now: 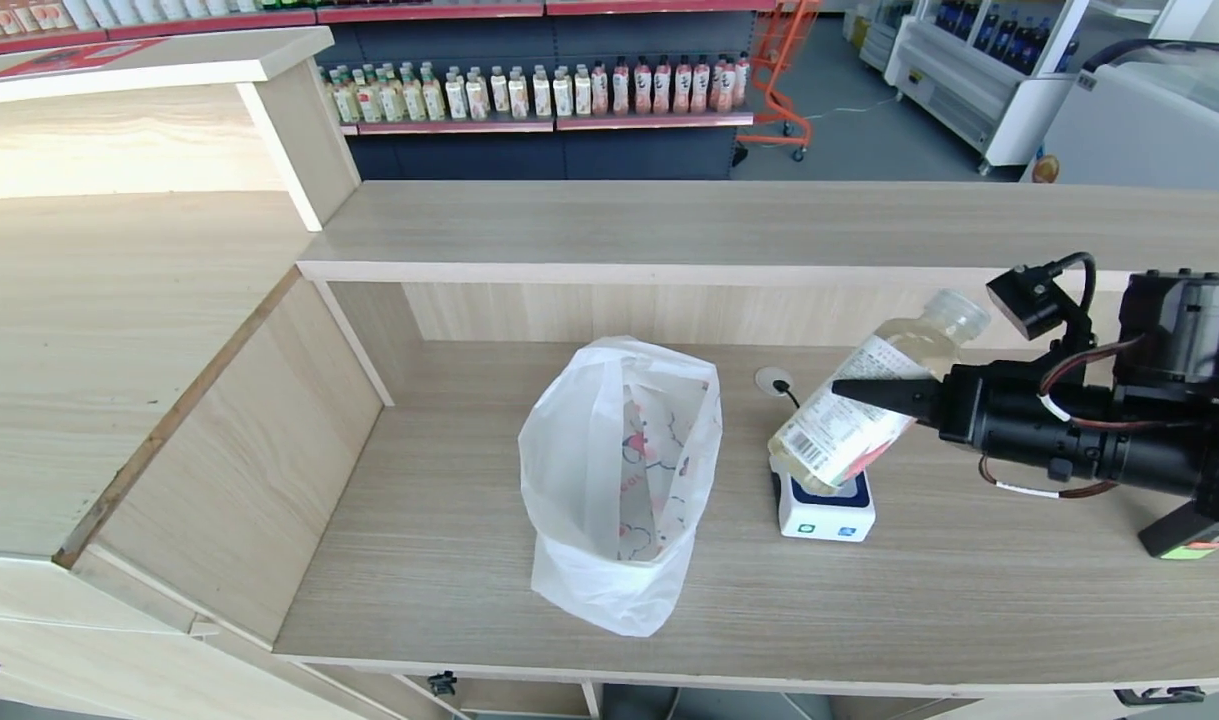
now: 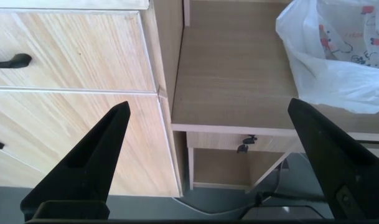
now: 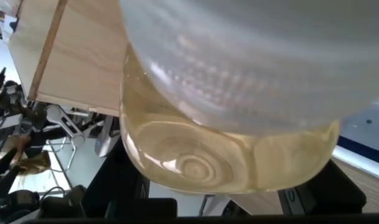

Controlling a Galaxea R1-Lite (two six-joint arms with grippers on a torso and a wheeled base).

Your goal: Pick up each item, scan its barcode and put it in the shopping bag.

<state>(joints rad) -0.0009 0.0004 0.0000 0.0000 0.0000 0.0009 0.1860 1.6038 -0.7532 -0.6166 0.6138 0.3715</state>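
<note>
Right gripper (image 1: 855, 400): my fingers are clamping the clear drink bottle (image 1: 837, 442) across its label. Bottle is tilting, cap up and away from me, pale liquid inside, base hanging just above the white barcode scanner (image 1: 826, 512). White plastic shopping bag (image 1: 609, 480) is standing open on the wooden counter (image 1: 969, 600), near the scanner's left. Left gripper (image 2: 209, 104): fingers (image 2: 83, 168) are spreading wide, gripping nothing, above the counter's front edge beside the drawers (image 2: 71, 62).

A wooden counter (image 1: 969, 600) with drawers (image 2: 71, 56) beside it faces stocked drinks shelves (image 1: 529, 92), an orange trolley (image 1: 781, 60) and a cooler (image 1: 969, 100).
</note>
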